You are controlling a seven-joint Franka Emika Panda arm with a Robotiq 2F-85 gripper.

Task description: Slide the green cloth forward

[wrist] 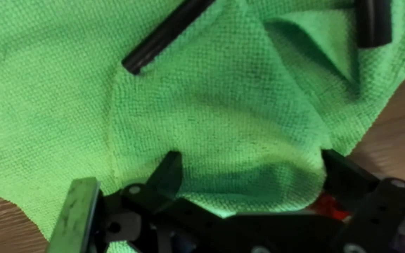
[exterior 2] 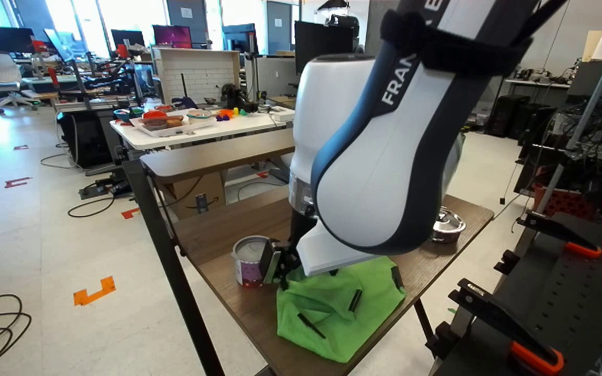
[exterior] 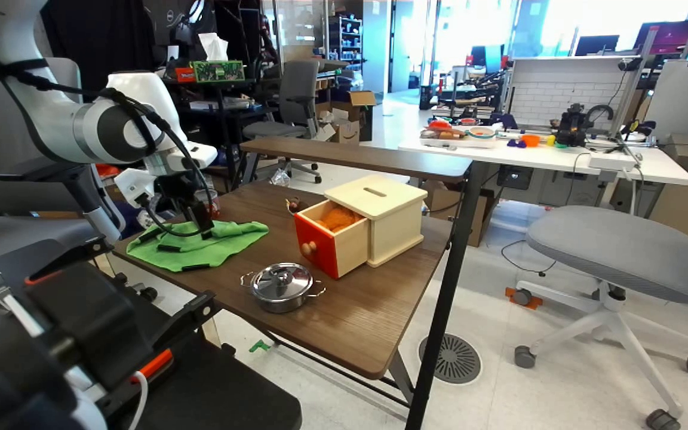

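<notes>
The green cloth [exterior: 233, 239] lies rumpled on the brown table near its edge, with several black strips on it. It also shows in an exterior view [exterior 2: 345, 318], partly covered by the arm, and fills most of the wrist view [wrist: 65, 105]. My gripper [wrist: 251, 153] is open, its two black fingers wide apart. The fingertips are down at the cloth, and a raised fold of it lies between them. The right finger is at the fold's edge. My gripper also shows in both exterior views [exterior: 202, 222] [exterior 2: 279, 269], low over one end of the cloth.
A can [exterior 2: 250, 263] stands right beside the gripper. A lidded metal pot [exterior: 282, 286] and a wooden box [exterior: 396, 221] with its red-fronted drawer [exterior: 318, 246] pulled open stand further along the table. A raised brown shelf [exterior: 350, 158] runs along one side.
</notes>
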